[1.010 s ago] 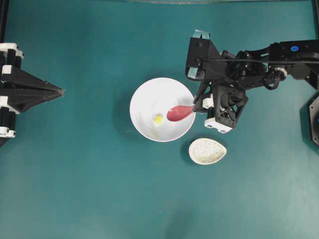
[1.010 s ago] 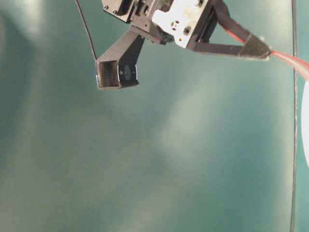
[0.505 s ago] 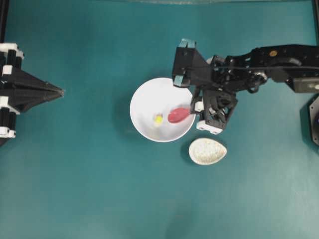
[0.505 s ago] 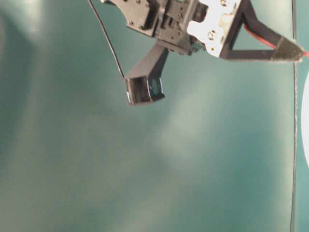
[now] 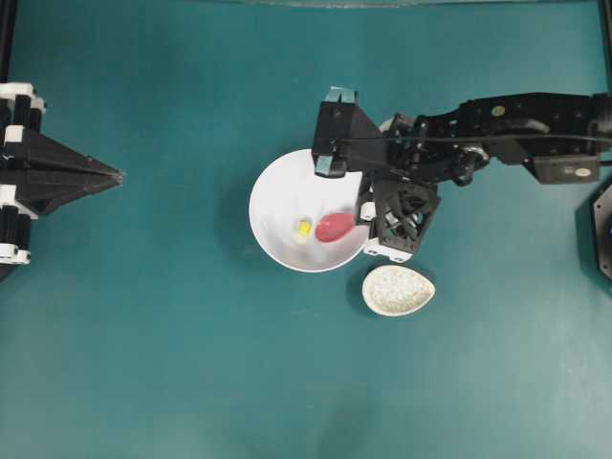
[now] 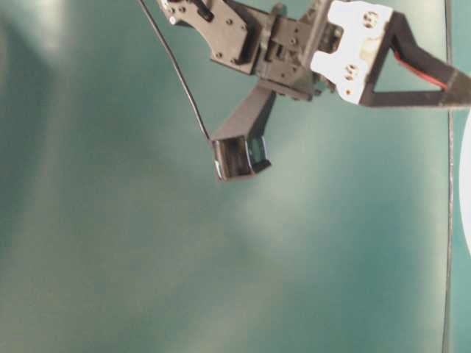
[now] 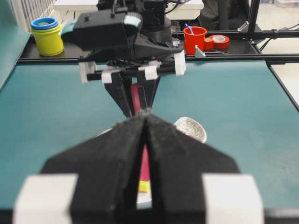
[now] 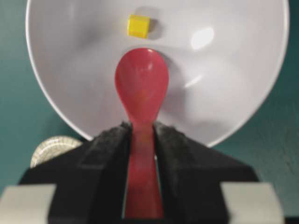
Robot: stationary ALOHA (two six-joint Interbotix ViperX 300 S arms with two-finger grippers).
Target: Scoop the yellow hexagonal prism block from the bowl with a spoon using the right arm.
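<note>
The white bowl [image 5: 277,191] stands mid-table with the tiny yellow hexagonal prism block [image 5: 303,228] lying on its floor. My right gripper [image 5: 363,214] reaches over the bowl's right rim and is shut on the handle of the pink-red spoon [image 5: 334,227]. The scoop is down inside the bowl, just right of the block. In the right wrist view the spoon [image 8: 141,84] points at the block [image 8: 138,25], a small gap between them, and the gripper [image 8: 141,127] clamps the handle. My left gripper [image 5: 117,175] rests shut at the far left, holding nothing.
A speckled beige spoon rest [image 5: 398,290] lies just below and right of the bowl, under the right wrist. Beyond the table's far edge, the left wrist view shows a yellow-and-blue cup stack [image 7: 46,35], a red cup [image 7: 194,39] and a tape roll [image 7: 218,42].
The right arm has moved left over the bowl. The spoon's scoop has slid from the right rim toward the block and now sits close beside it. The left arm has not moved.
</note>
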